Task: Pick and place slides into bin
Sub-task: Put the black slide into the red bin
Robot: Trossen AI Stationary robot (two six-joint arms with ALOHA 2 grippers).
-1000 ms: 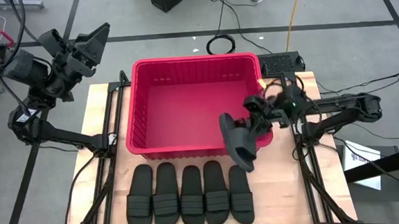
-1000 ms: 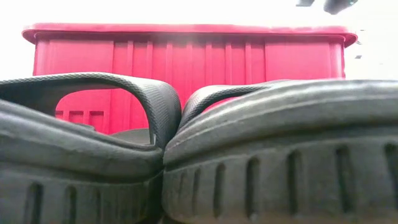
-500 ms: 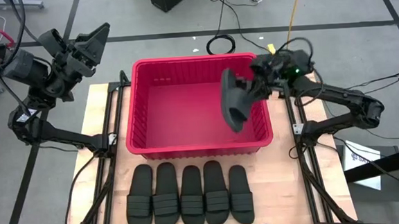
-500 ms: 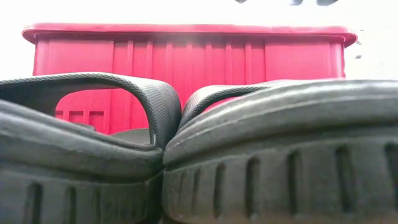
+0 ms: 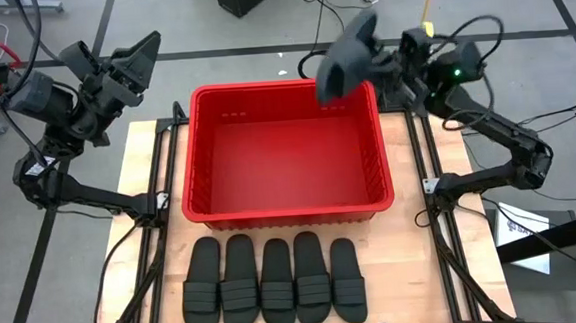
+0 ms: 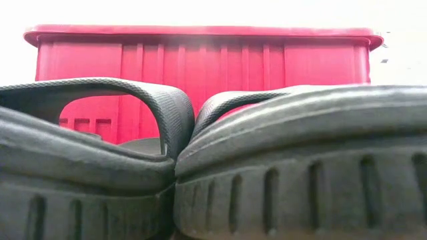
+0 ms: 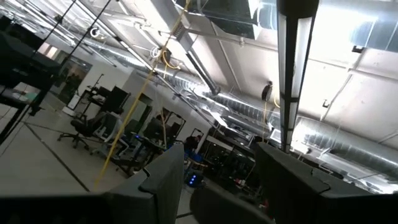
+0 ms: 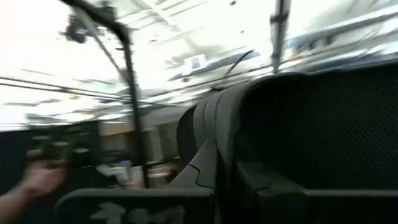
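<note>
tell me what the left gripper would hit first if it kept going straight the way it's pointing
Probably nothing nearby: the left gripper, jaws open, is raised off the table's far-left corner, and its wrist view shows only the ceiling and the distant room ahead. Depth is unclear.

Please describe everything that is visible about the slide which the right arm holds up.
The held slide is a black sandal of matte rubber or foam, with an oval sole and a wide strap. The right claw, shut on it, holds it in the air, tilted, above the far right corner of the red bin. It touches nothing but the claw. In the right wrist view it fills the frame, showing a finely textured dark surface.
</note>
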